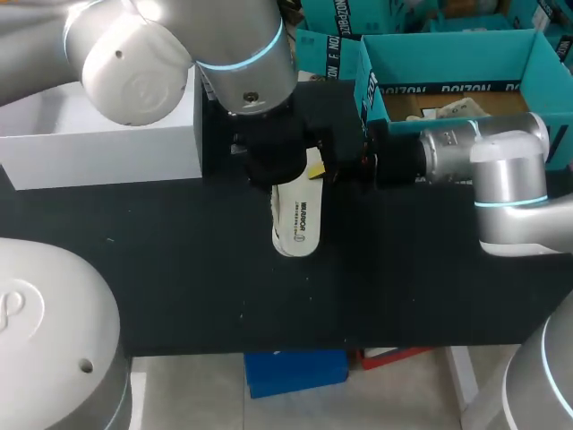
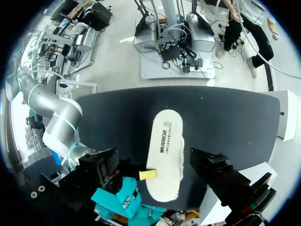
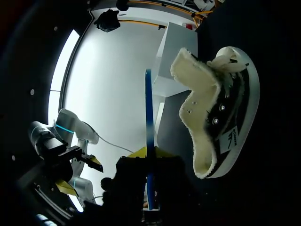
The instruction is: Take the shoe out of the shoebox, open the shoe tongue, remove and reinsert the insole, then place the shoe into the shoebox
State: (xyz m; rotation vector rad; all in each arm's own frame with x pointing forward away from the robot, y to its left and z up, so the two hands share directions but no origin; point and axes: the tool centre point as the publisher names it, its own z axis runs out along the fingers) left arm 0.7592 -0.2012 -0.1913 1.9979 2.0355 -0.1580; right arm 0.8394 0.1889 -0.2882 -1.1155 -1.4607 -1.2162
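Right pincer (image 3: 149,153) on insole (image 3: 148,108), black table (image 1: 179,269)

Definitely looking like a robotics lab: a silver left arm (image 1: 242,54) coming in from 11 o'clock, a right arm (image 1: 501,170) from 3, both hanging over a black test table (image 1: 179,269), teal shoebox (image 1: 537,54) sitting at 1.

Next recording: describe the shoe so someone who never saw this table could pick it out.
On the black tabletop, look near the middle, in front of the white box and teal cardboard shoebox. There is the black shoe with fleecy cream lining, its opening turned upward. It is long and rounded, unlike the boxes; so is the thin blue insole in the right claw.
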